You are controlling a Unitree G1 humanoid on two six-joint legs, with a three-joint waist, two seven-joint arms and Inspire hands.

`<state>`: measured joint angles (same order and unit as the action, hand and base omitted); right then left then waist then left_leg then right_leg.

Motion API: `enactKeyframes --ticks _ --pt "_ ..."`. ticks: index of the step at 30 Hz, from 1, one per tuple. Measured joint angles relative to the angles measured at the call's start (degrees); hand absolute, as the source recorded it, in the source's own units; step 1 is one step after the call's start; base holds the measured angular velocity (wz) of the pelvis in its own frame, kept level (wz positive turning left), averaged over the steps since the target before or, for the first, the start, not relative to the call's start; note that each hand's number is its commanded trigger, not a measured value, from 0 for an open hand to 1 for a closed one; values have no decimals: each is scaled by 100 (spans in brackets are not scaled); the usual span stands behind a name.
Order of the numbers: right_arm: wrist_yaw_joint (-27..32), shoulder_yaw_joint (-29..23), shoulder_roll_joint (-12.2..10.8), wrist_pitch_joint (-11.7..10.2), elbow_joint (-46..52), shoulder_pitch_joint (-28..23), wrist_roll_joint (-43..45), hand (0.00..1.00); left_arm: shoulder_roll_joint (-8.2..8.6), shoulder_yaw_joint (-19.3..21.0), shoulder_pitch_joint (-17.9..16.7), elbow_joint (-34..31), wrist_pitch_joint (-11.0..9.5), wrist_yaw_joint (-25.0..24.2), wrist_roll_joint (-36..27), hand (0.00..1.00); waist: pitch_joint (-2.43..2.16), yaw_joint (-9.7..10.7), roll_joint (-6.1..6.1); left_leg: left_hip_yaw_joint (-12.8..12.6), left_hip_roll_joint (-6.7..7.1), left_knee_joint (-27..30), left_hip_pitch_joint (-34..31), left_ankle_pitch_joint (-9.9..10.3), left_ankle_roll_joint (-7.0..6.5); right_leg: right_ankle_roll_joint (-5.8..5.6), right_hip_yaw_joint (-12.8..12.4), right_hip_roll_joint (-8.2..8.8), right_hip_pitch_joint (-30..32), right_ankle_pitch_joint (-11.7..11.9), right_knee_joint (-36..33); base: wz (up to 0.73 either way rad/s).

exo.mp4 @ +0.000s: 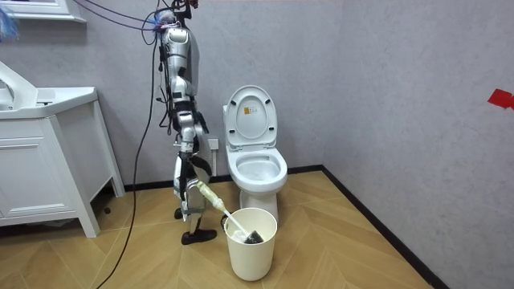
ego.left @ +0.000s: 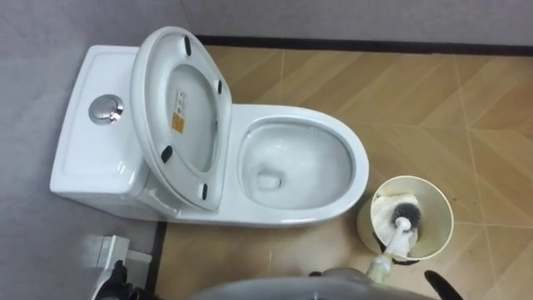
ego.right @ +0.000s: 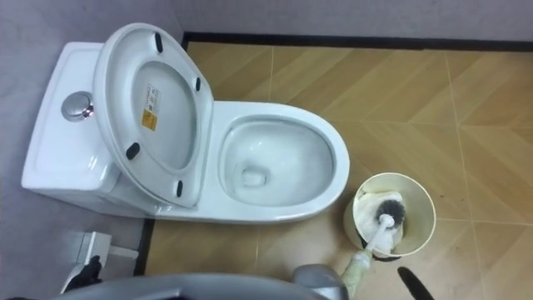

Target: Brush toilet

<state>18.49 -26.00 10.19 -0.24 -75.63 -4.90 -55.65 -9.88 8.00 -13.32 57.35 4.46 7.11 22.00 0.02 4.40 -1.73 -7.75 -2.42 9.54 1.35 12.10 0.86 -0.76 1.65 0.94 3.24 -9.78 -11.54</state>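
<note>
The brush (ego.left: 400,237) is grasped in the right hand (exo.mp4: 193,189), fingers clenched round its handle. Its head sits in the bucket (ego.left: 445,204), at four o'clock from the toilet bowl (ego.left: 360,171). The step in hand is judged to be lifting it out. Next, a swing toward ten o'clock is called for.

white cabinet (exo.mp4: 48,160) rm-view left | wood floor (exo.mp4: 345,241) | grey wall (exo.mp4: 401,72) w/ red mark (exo.mp4: 500,98)

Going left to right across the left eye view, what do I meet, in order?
White ceramic cistern with round chrome flush button → raised white oval seat and lid → open white toilet bowl → cream round bin holding the white-handled toilet brush.
</note>
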Motion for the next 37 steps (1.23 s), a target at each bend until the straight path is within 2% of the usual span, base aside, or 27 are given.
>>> enactKeyframes --ticks 3,6,8,15,18,21,23,25,29,33,34,37 --pt "-111 -2 -33 2 -3 -91 123 0 1 227 -64 0 -2 0 0 0 -50 0 66 4 0 -1 37 0 0 4 -6 -4 -49 0 69 0" --pt "-118 12 -72 23 -3 -142 246 0 2 329 -116 0 -3 0 0 0 -61 -7 102 -8 0 -22 122 0 0 4 -13 -5 -137 3 90 0" --pt "-119 10 -96 34 -36 -161 483 0 17 329 -161 4 -4 0 13 0 -44 -10 108 -11 0 -27 188 2 2 3 -12 -5 -208 2 95 0" --pt "-311 236 -100 63 -188 -269 1003 0 33 335 -232 29 21 0 25 0 -33 -12 98 17 0 -39 223 4 1 3 0 -6 -237 2 92 1" --pt "-592 245 -100 194 -292 -330 1107 0 82 386 -249 31 59 -1 80 0 -20 -10 86 43 -1 -54 231 4 0 3 8 -5 -246 2 87 1" --pt "-991 609 -99 378 -361 -384 1245 0 147 412 -295 76 136 -1 15 0 -37 -3 117 43 -2 -97 286 4 0 3 9 -10 -272 2 79 0" --pt "-1326 883 -101 524 -383 -424 1729 0 169 404 -370 81 215 -1 16 0 -31 -6 152 40 -2 -97 337 4 0 3 4 -11 -344 1 92 0" --pt "-1539 1029 -101 571 -442 -406 2098 0 169 405 -395 80 269 -1 20 0 -24 -16 187 37 -2 -106 344 8 -4 2 9 -9 -343 1 97 0" --pt "-1714 1485 -98 717 -449 -410 2919 0 171 392 -435 86 326 -1 33 0 0 -59 275 88 -1 -133 401 9 -7 2 29 -9 -432 1 104 2" --pt "-1855 1787 -84 821 -456 -424 3945 0 209 395 -404 87 392 -1 233 0 -15 -160 239 145 6 -155 409 23 -21 0 69 -5 -449 0 95 6" --pt "-1911 1859 -83 891 -457 -417 4279 0 226 393 -408 88 401 -1 234 0 -12 -184 229 154 6 -173 433 22 -21 0 80 -6 -469 0 99 4" --pt "-2073 2080 -83 926 -451 -415 4795 0 246 356 -404 135 438 -1 234 0 -8 -204 182 185 7 -174 451 22 -21 0 143 1 -543 -1 166 7"
